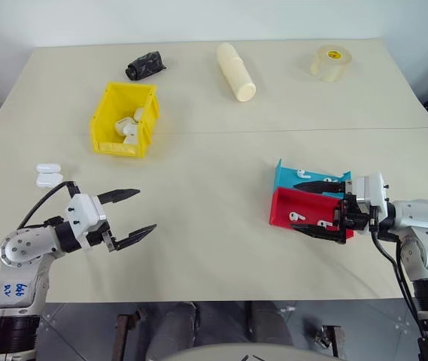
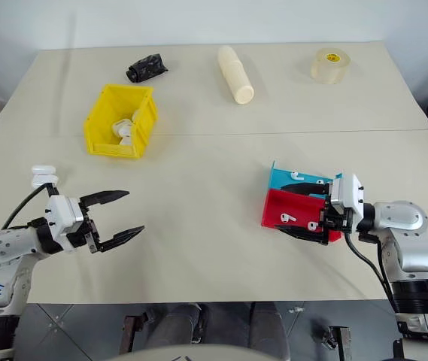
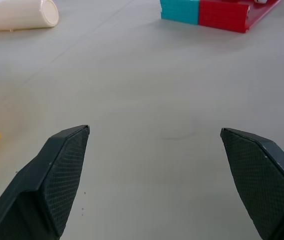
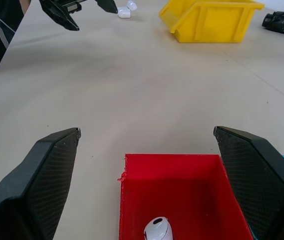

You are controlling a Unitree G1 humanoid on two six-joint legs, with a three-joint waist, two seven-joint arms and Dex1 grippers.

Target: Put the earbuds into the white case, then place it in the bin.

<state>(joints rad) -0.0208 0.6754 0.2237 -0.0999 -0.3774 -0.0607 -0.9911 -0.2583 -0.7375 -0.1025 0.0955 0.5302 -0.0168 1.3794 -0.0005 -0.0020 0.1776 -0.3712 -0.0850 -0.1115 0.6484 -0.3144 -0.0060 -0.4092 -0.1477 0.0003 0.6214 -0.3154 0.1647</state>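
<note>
Hovering wide open and empty, the right gripper (image 1: 320, 208) points at what looks like an earbud (image 4: 156, 230) in the red tray (image 1: 289, 207), nearer than the left gripper (image 1: 132, 214), also open and empty

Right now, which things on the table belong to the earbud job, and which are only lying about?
Job: earbuds in the red tray and blue tray; white case, open; yellow bin, already holding white cases.
Lying about: cream cylinder, tape roll, black bundle.

Table (image 1: 214, 248) holds all. Bin (image 1: 124, 118) far left, white things in it. White case (image 1: 48, 175) near left edge. Two trays (image 1: 304, 203) right side, touching, earbuds (image 1: 297, 216) inside. Cylinder (image 1: 235, 71), tape roll (image 1: 330, 62), dark bundle (image 1: 146, 65) at back.
</note>
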